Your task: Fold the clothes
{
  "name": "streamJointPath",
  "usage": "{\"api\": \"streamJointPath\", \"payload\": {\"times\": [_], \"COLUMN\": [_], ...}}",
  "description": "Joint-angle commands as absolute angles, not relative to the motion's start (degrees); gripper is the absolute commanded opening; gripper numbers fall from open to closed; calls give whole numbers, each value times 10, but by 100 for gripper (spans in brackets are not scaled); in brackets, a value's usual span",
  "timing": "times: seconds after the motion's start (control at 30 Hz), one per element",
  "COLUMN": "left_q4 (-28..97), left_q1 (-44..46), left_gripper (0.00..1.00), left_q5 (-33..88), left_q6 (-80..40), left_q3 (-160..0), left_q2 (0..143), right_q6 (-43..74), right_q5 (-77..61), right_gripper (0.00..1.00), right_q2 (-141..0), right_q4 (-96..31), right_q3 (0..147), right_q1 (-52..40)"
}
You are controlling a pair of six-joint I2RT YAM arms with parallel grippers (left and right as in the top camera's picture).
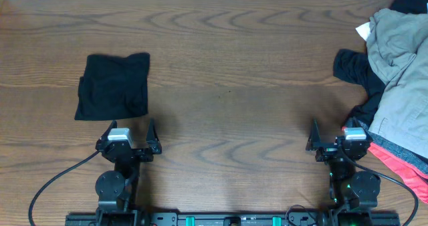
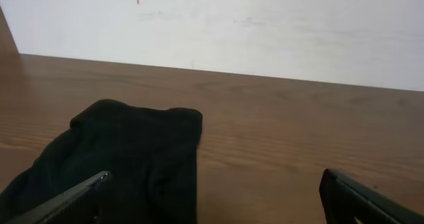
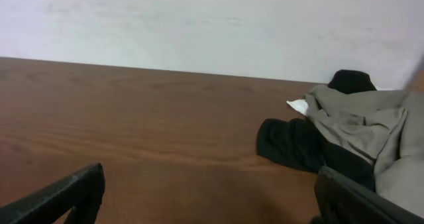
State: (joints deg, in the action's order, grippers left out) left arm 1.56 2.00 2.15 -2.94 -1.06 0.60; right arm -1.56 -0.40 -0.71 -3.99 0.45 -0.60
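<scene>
A folded black garment (image 1: pixel 112 86) lies flat on the left of the wooden table; it also fills the lower left of the left wrist view (image 2: pixel 119 158). A heap of unfolded clothes sits at the right edge: a khaki-grey piece (image 1: pixel 400 65) on top, black fabric (image 1: pixel 358 75) spilling left, and coral-pink fabric (image 1: pixel 401 167) at the bottom. The right wrist view shows the khaki-grey piece (image 3: pixel 368 134) and the black fabric (image 3: pixel 295 144). My left gripper (image 1: pixel 128 134) is open and empty just in front of the folded garment. My right gripper (image 1: pixel 334 138) is open and empty beside the heap.
The wooden table (image 1: pixel 227 85) spans the whole view, with a pale wall (image 2: pixel 265 25) behind its far edge. A small white scrap or label (image 1: pixel 363 30) shows at the heap's upper left. Cables run from both arm bases at the front edge.
</scene>
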Motion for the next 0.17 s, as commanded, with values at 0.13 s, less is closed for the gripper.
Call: {"api": "streamJointPath", "payload": {"times": [0.13], "left_q4": [40], "left_q1": [22], "left_gripper": [98], "left_q5": [8], "left_q6": [-22], "left_q3": [-2], "left_q2": [3], "right_q6": [-22], "right_q5": [-2], "right_gripper": [99], "right_q2": [-4], "right_q4": [-42], "right_q3": [3], "right_q1": [-5]}}
